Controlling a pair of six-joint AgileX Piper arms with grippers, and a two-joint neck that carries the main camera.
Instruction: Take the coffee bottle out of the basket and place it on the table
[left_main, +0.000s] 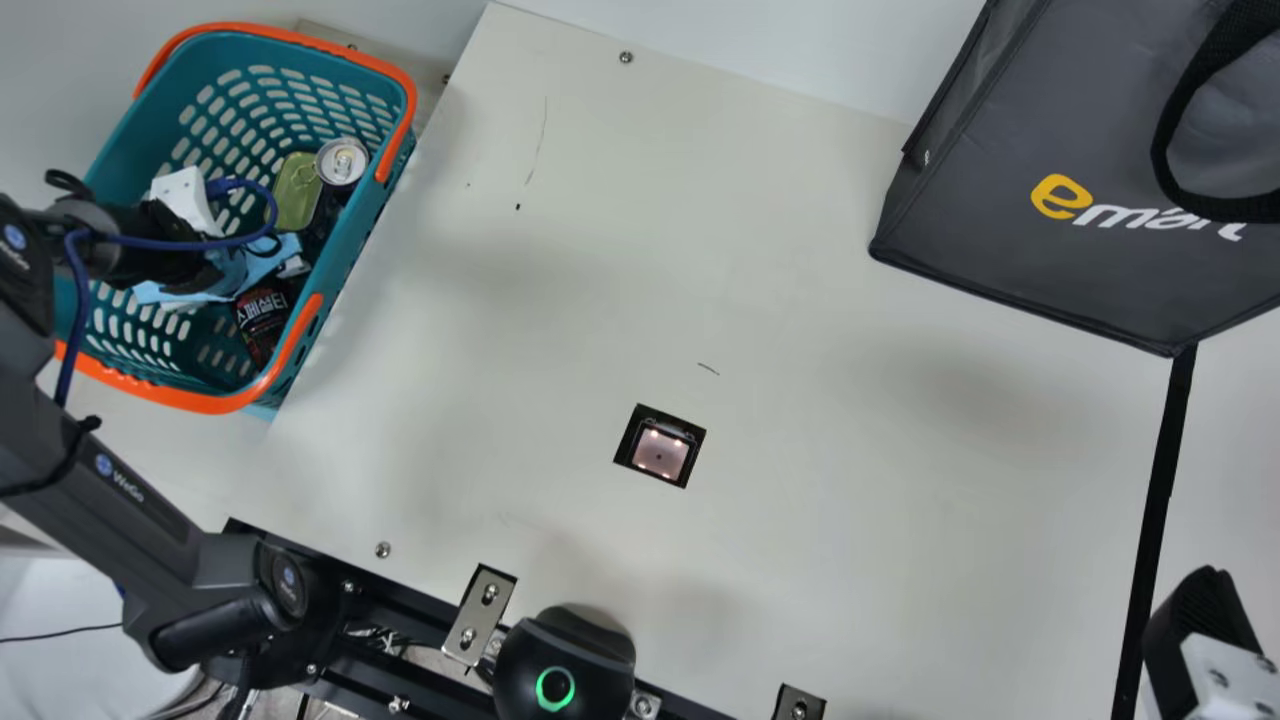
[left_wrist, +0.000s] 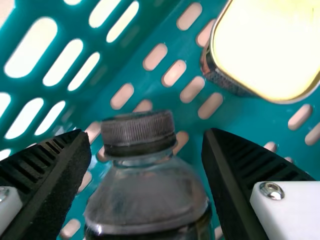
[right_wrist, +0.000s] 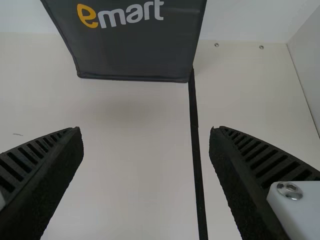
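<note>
I'd call this the grasping step: at the left, over inside the teal plastic basket with orange handles (left_main: 347, 262), the left gripper with black ribbed fingers (left_wrist: 145, 133) stands spread astride the clear coffee bottle with its dark ridged cap (left_wrist: 146, 195). Next it should settle lower, close on the shoulders, then lift clear of the rim and head right to the cream table (left_main: 800, 300). At the near right, the matching right gripper (right_wrist: 146, 132) gapes, holding nothing.
</note>
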